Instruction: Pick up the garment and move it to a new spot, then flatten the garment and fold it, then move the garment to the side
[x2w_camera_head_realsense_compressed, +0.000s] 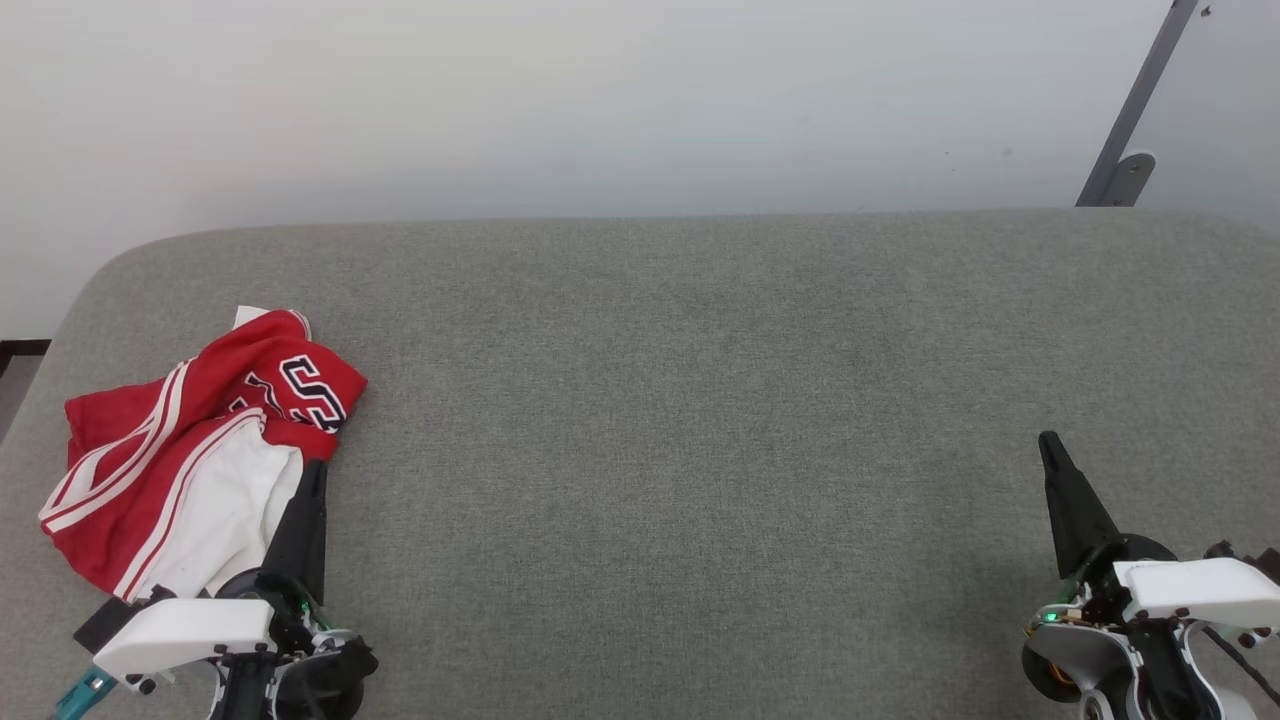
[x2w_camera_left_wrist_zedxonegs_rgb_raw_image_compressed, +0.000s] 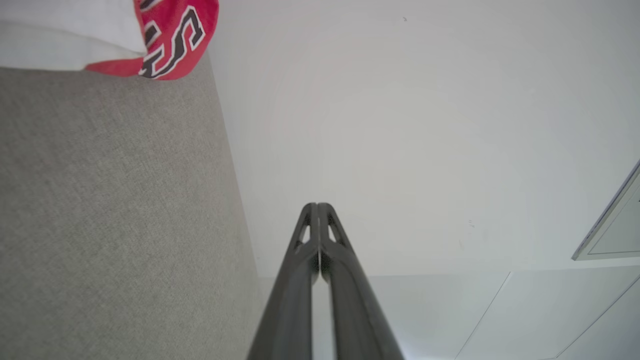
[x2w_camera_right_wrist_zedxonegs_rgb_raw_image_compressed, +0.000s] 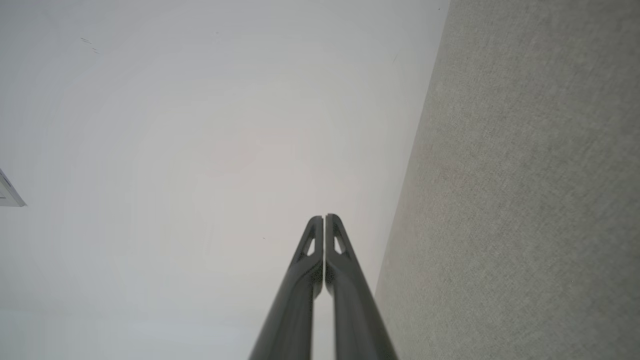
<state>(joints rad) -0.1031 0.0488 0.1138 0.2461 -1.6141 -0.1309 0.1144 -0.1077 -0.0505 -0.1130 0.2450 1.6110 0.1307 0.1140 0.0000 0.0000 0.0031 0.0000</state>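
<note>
Red garment (x2w_camera_head_realsense_compressed: 190, 450): crumpled in a heap at the left end of the grey surface (x2w_camera_head_realsense_compressed: 700, 400), with a white sleeve toward the robot and navy letters at the heap's right edge.
Left end effector (x2w_camera_head_realsense_compressed: 316, 470): fingers pressed together and holding nothing, the tip just beside the heap's right edge.
Step in hand: the first pick-up, which I judge not yet begun. The fingers must part before going in. A raised red fold looks a better pinch than the flat white panel. Lift high enough that no hem drags.
Bare middle: a fair new spot for the garment.
Right end effector (x2w_camera_head_realsense_compressed: 1048, 442): fingers together, empty, well apart from the garment.
Head view adds: the whole heap and both arms at once.
Left wrist view adds: the shut seam between the fingers close up and the lettered corner at upper left, with the fingers pointing past the surface toward the wall (x2w_camera_left_wrist_zedxonegs_rgb_raw_image_compressed: 400, 125).
Right wrist view adds: that arm's shut seam, with the surface running alongside.
</note>
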